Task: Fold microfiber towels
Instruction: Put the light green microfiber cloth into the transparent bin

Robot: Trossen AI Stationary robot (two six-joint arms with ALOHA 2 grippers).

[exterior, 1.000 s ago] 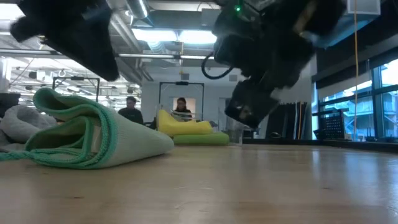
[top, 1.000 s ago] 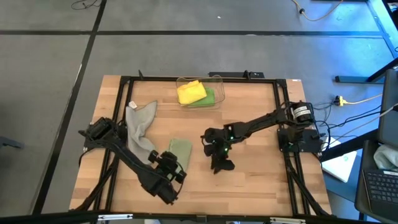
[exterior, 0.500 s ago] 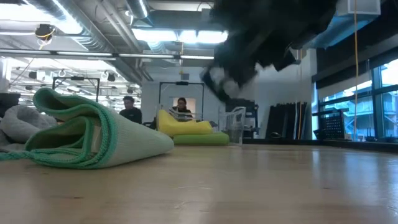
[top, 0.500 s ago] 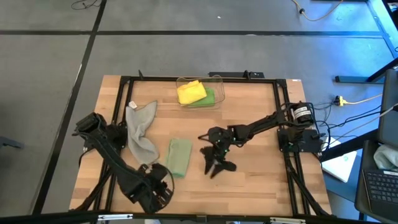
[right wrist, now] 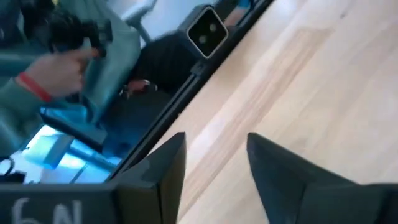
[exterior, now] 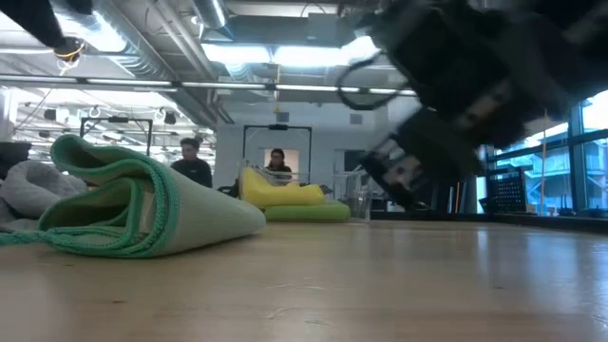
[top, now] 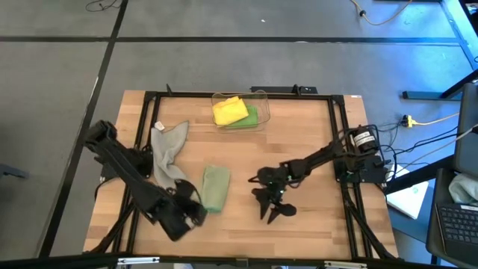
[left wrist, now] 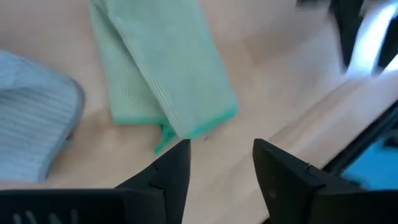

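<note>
The left gripper point(left wrist: 217, 163) stands with jaws apart and empty; the folded pale sage towel point(top: 216, 187) lies just beyond them, at about 11 o'clock. The right gripper point(top: 273, 208) hovers at 3 o'clock of that towel, jaws apart over bare table point(top: 314, 202).

The right gripper point(right wrist: 214, 168) hangs over bare table point(right wrist: 311, 106), its fingers point(right wrist: 166, 168) parted. Beyond the table's dark edge rail point(right wrist: 186, 93) a person's hand point(right wrist: 59, 71) shows (red band at the wrist).
</note>
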